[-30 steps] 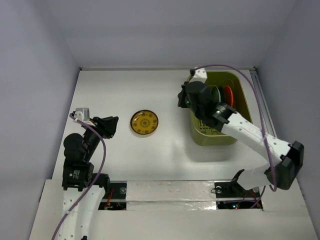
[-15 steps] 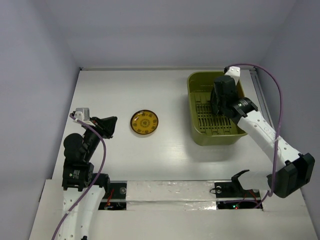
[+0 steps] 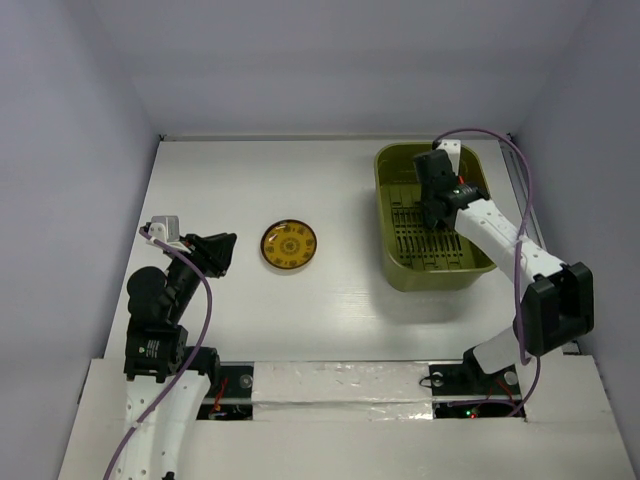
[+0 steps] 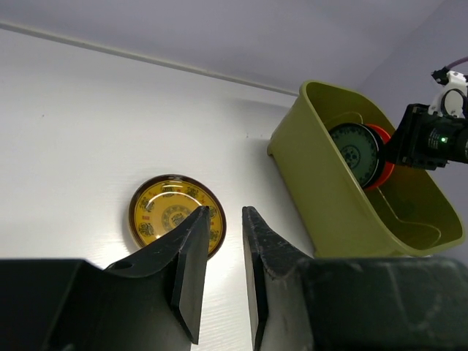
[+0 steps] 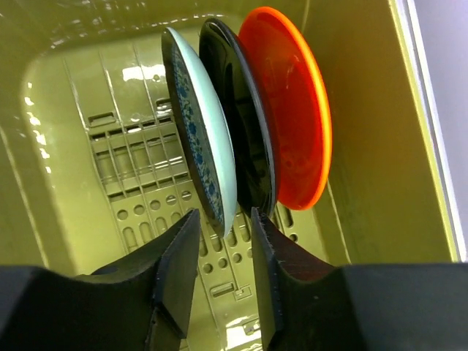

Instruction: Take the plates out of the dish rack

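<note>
The olive-green dish rack [image 3: 400, 272] stands at the right of the table. Three plates stand on edge in its slots: a teal patterned one [image 5: 201, 131], a dark one [image 5: 245, 124] and a plain orange-red one [image 5: 292, 124]. My right gripper [image 5: 223, 218] is open inside the rack, and the teal plate's lower rim reaches in between its fingertips, unclamped. From above, the right gripper [image 3: 440, 210] covers the plates. A yellow plate with dark pattern [image 3: 289, 245] lies flat mid-table. My left gripper [image 4: 225, 212] is open and empty, held above the table near that plate [image 4: 175, 219].
White enclosure walls stand at the left, back and right. The rack [image 4: 329, 197] sits close to the right wall, with a metal rail [image 3: 530, 230] beside it. The rack's slotted floor [image 5: 146, 190] lies below the right fingers.
My right gripper has swung from the rack's left rim across to the plates and gone down inside the rack. The left arm and the yellow plate have not moved.
</note>
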Available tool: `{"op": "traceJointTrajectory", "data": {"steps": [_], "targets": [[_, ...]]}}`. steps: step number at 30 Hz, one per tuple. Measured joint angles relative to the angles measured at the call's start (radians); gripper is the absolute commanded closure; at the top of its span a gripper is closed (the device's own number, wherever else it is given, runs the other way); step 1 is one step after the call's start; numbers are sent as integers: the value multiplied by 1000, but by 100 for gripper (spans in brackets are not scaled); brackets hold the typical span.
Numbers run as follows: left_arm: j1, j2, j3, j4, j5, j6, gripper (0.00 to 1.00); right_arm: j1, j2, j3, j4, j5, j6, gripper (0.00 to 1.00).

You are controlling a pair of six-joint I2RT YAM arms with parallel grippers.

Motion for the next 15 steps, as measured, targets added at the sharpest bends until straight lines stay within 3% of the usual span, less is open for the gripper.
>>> {"op": "traceJointTrajectory", "data": {"steps": [15], "targets": [[0,0,0,0,0,0,78,-17,142,86,0,38,-47,76]]}}
